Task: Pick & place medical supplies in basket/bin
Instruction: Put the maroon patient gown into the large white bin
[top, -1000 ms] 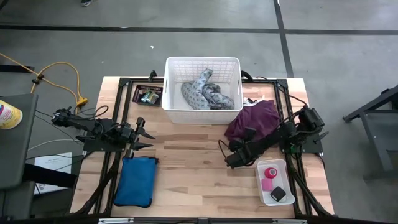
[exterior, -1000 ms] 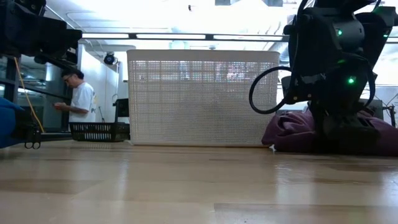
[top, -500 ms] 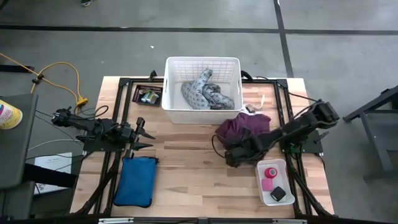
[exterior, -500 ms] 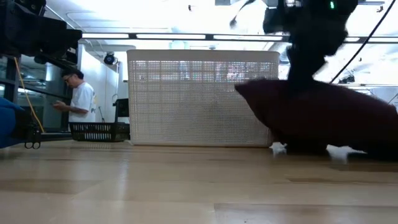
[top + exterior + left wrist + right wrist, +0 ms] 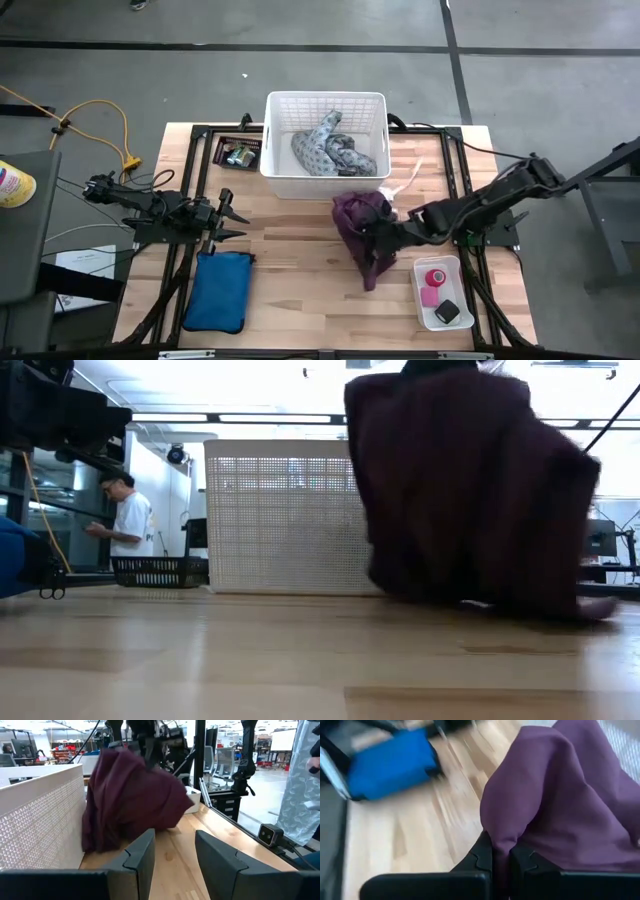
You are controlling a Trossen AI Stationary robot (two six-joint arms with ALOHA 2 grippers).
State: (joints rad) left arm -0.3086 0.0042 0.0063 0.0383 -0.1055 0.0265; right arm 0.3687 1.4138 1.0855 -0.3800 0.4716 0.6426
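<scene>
My right gripper (image 5: 500, 857) clenched the crumpled purple cloth (image 5: 362, 228), hanging below my fingers. Grey patterned cloth (image 5: 330, 145) already in white mesh basket (image 5: 275, 110); pink tape roll (image 5: 435, 277) remained. Left gripper (image 5: 232, 215) released, idle.

The right arm reaches in from the bench's right edge toward the middle, its right hand (image 5: 373, 238) raised and pinched tight on the purple cloth (image 5: 357, 228). The left arm waits at the left side, its left hand (image 5: 232, 222) pointing inward with fingers (image 5: 140, 855) spread apart.
</scene>
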